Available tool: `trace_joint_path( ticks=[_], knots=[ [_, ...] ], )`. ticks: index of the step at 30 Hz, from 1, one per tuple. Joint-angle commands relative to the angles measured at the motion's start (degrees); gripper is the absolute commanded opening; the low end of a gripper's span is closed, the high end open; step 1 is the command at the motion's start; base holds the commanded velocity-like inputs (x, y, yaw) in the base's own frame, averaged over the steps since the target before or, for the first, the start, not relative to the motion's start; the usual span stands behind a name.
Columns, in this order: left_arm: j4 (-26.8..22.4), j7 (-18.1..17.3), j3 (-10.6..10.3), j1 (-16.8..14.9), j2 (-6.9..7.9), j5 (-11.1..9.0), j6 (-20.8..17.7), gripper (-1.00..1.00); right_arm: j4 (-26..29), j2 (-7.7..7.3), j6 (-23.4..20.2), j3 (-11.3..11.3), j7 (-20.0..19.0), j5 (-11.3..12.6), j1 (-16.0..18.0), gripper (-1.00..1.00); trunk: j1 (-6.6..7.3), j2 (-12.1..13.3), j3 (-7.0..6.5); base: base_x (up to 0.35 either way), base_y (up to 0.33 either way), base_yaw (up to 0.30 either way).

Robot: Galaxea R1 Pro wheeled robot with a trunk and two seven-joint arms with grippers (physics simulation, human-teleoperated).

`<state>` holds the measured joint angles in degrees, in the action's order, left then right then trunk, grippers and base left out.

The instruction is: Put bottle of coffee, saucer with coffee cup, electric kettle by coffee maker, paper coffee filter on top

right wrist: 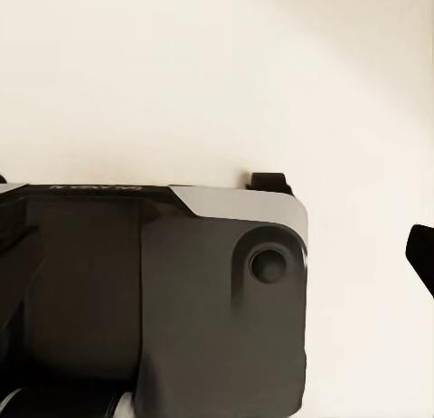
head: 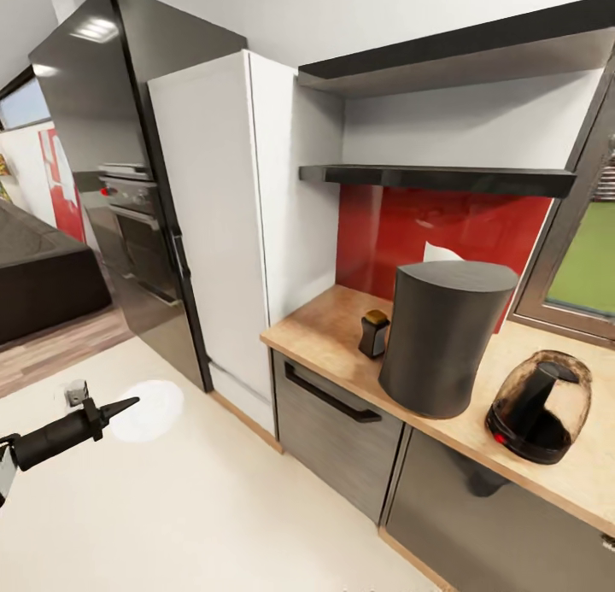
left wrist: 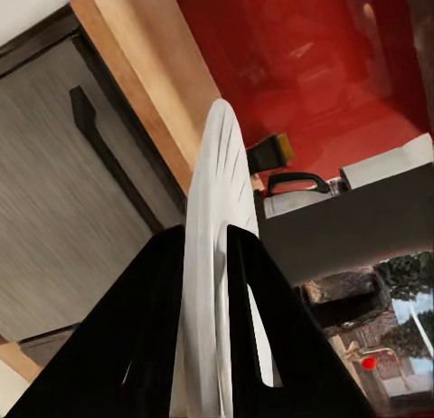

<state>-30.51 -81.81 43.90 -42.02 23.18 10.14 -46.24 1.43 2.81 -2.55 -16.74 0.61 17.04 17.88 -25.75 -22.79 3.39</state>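
Left wrist view: my left gripper (left wrist: pixel 210 255) pinches the saucer (left wrist: pixel 215 210) edge-on, short of the countertop (left wrist: pixel 149 83). I should level it, then set it beside the coffee maker (head: pixel 444 336).

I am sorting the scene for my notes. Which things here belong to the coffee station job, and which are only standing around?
For the job:
coffee maker
bottle of coffee
paper coffee filter
electric kettle
saucer in the left claw
countertop
kitchen shelf

Standing around:
oven
upper shelf
window
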Motion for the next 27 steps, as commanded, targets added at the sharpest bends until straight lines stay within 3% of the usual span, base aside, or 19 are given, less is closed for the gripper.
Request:
trace_joint_path(
  ticks=[1, 4, 5, 9, 14, 18, 20, 27],
  knots=[
    [-0.1, 0.0, 0.3, -0.1, -0.54, 0.7, -0.4, -1.00, 0.1, 0.03, -0.3, -0.5, 0.0, 0.5, 0.0, 1.00, -0.04, -0.1, 0.13, 0.000, 0.000, -0.279],
    [-0.8, 4.6, 0.1, -0.5, -4.08, 0.9, -0.4, -1.00, 0.1, 0.03, -0.3, -0.5, 0.1, 0.5, 0.0, 1.00, -0.04, -0.1, 0.13, 0.000, 0.000, -0.279],
    [-0.9, 8.7, -0.1, -1.0, -6.43, 0.8, -0.6, -1.00, 0.1, -0.04, -0.3, -0.4, 0.1, 0.6, 0.0, 1.00, -0.04, -0.1, 0.13, 0.000, 0.000, -0.279],
    [-1.0, 13.6, -0.7, -5.0, -9.47, 0.9, -1.8, -1.00, 0.1, -0.16, -0.3, -0.4, 0.1, 0.6, 0.0, 1.00, -0.04, -0.1, 0.13, 0.000, 0.000, -0.279],
    [-1.0, 14.6, -1.0, -10.0, -9.87, 0.9, -8.2, -1.00, 0.1, -0.17, -0.3, -0.4, 0.1, 0.6, 0.0, 1.00, -0.04, -0.1, 0.13, 0.000, 0.000, -0.279],
    [-1.0, 14.6, -2.6, -11.0, -9.44, 0.9, -9.7, -1.00, 0.1, -0.17, -0.3, -0.4, 0.1, 0.6, 0.0, 1.00, -0.04, -0.1, 0.13, 0.000, 0.000, -0.279],
    [-1.0, 14.6, -4.6, -11.1, -9.32, 0.9, -10.4, -1.00, 0.1, -0.17, -0.3, -0.4, 0.1, 0.6, 0.0, 1.00, -0.04, -0.1, 0.13, 0.000, 0.000, -0.279],
    [-1.0, 14.6, -5.4, -10.6, -9.43, 1.0, -10.4, -1.00, 0.1, -0.11, -0.3, -0.4, 0.1, 0.6, 0.0, 1.00, -0.04, -0.1, 0.13, 0.070, 0.049, -0.279]
  ],
)
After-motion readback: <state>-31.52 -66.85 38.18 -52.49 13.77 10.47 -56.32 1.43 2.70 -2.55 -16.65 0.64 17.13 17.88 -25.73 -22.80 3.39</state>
